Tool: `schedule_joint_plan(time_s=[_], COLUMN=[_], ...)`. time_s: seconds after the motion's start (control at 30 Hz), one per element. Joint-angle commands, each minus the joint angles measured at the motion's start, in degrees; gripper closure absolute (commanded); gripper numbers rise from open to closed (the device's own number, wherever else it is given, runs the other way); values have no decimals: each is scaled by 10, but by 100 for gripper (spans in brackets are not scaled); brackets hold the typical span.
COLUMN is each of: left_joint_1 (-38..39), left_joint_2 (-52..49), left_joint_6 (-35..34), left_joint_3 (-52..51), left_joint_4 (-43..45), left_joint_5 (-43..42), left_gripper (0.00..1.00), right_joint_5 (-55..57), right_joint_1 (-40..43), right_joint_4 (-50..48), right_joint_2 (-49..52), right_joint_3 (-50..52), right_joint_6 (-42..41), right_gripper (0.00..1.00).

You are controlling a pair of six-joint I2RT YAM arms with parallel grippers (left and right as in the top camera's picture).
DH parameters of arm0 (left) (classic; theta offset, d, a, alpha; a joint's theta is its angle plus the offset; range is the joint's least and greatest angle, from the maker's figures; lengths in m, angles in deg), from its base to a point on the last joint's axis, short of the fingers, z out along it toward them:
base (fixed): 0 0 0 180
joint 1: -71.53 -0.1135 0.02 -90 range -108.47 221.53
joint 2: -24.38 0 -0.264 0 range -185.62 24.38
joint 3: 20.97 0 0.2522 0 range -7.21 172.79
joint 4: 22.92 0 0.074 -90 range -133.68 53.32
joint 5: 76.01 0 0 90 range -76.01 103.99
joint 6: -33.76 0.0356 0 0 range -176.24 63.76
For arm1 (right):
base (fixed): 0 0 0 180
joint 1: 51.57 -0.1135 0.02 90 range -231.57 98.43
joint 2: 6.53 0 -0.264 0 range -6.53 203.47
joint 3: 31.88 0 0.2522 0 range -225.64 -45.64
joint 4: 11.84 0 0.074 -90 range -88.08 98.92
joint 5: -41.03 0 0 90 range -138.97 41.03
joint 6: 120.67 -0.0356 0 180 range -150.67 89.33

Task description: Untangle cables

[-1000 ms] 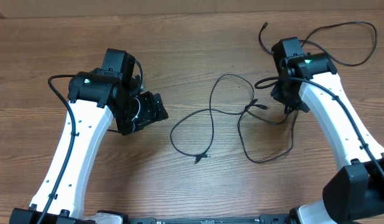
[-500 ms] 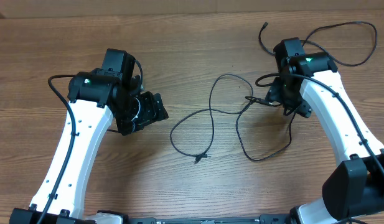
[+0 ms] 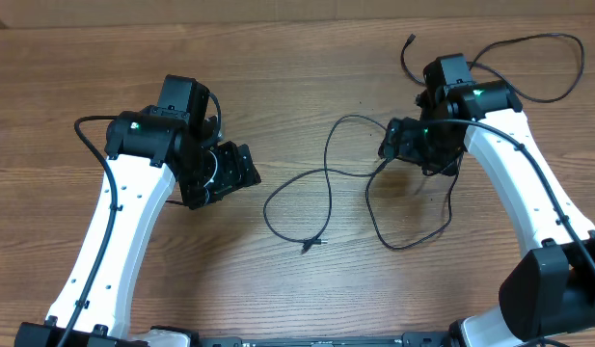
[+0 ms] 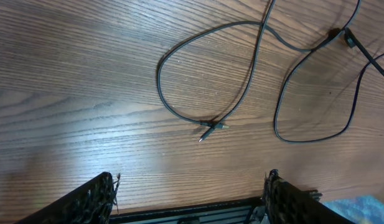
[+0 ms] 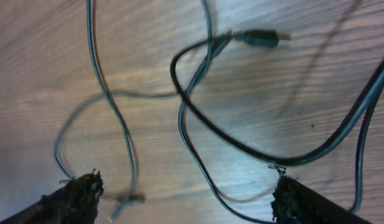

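**Overhead:** L gripper [image 3: 237, 173] sits left of centre, jaws apart, nothing in them, well apart from the cables [image 3: 328, 183]. R gripper [image 3: 393, 143] hangs over the spot where the two mid-table cords cross, jaws spread. Can't tell contact from up here.
- Count: 2 arms, 2 grippers. 2 cords crossed mid-table, plus 1 far cord [image 3: 543, 43] looped behind the R arm, so 3 cables by my reading.
- Risk: a close at the crossing probably pinches both cords, and a pull then drags the pair along and tightens the tangle instead of freeing it.
- Also, the R arm's elbow is near the far cord and could snag it.

**L wrist:** both fingers at the bottom corners, wide open, only bare table [image 4: 67, 74] between.
- Count: 1 big loop ending in 2 crossed plugs, and 1 second loop to the right of it.
- Risk: with no L hold on the big loop, any R pull likely slides everything across the wood, so no separation.

**R wrist:** fingers wide, nothing clamped. One cord arches up above the wood, the others lie on it, and the view is blurry.
- Count: 2–3 strands crossing, 1 clear connector [image 5: 263, 38] at the top, and maybe another at the bottom left, too smeared to say.
- Risk: strands run close together, so a blind close likely grabs the wrong one or two at once.
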Motion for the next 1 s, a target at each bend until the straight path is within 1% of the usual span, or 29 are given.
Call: schedule_joint_plan(time_s=[0.0,0.1,0.27,0.37,0.6,0.8,0.97], left_joint_1=[1,1,1,1,1,1,1], left_joint_2=[6,6,6,6,6,6,6], left_joint_6=[9,9,9,9,9,9,9], left_joint_3=[-1,-1,-1,-1,-1,-1,-1], left_joint_4=[0,0,0,0,0,0,0], left_joint_5=[4,4,4,4,4,4,4], left_gripper=[22,22,22,22,21,21,21], right_joint_5=[41,47,52,74,134,236,278], right_joint_1=[0,0,1,0,1,1,5], right_joint_4=[-18,-47,-84,-92,-81,-47,-26], right_joint_2=[2,2,2,2,2,2,2], right_joint_3=[12,38,80,89,93,106,120], right_joint_6=[-58,-95,-186,-216,-222,-222,-222], right_gripper=[11,9,8,7,5,1,0])
